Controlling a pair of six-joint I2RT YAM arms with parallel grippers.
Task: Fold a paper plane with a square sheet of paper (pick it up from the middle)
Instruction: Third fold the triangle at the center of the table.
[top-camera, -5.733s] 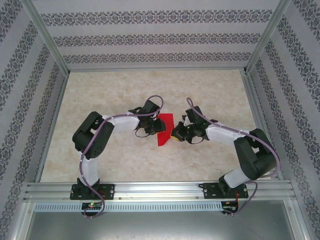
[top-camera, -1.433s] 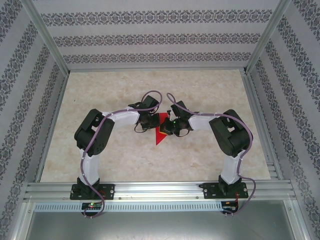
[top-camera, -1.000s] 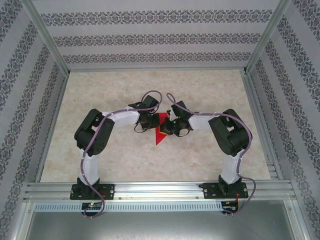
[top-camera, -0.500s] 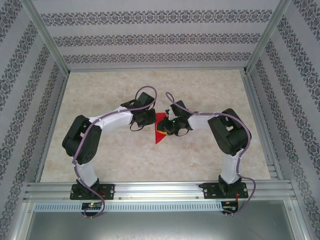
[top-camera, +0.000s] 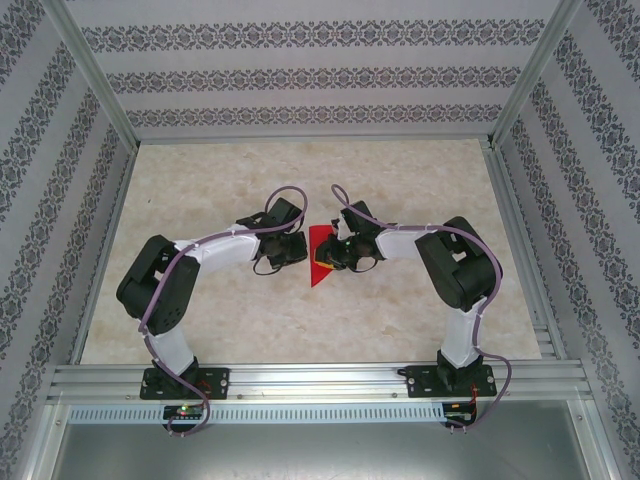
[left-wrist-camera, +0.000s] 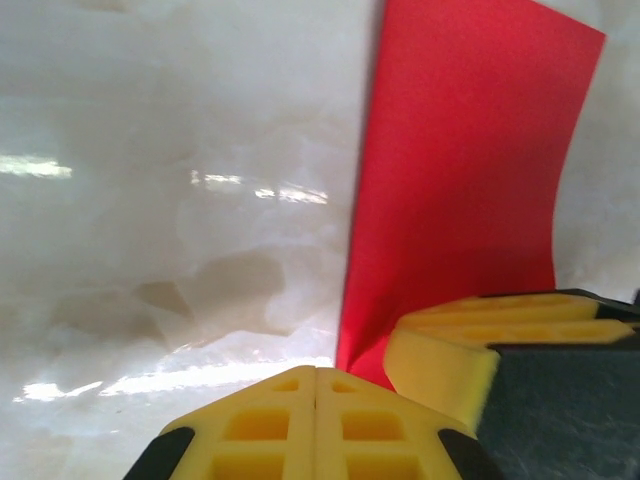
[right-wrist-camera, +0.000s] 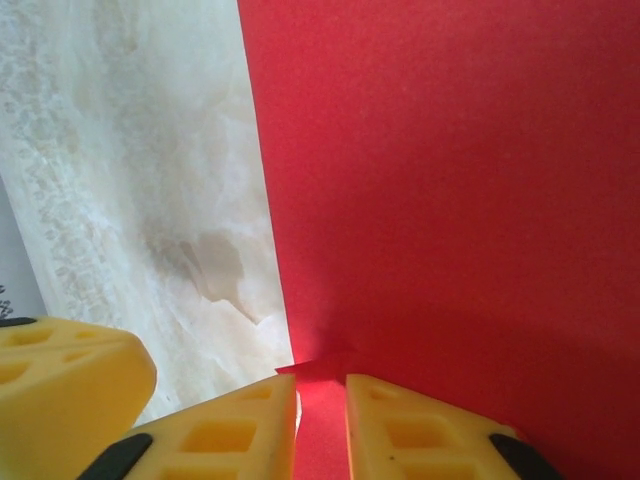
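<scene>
Top external view: the square sheet of paper (top-camera: 319, 258) looks partly folded; most folds remain. Left gripper (top-camera: 299, 252) sits clenched, empty, beside it. Right gripper (top-camera: 337, 258) straddles its edge; I cannot tell whether it pinches.

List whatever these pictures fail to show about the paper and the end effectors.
Right wrist view: red shows in the narrow gap of the right end effector, but it merges with the paper beyond, so whether the paper is gripped is unclear.
Left wrist view: a finger of the right end effector hides the paper's lower right part.
Top view: the paper is too small to show creases.
</scene>
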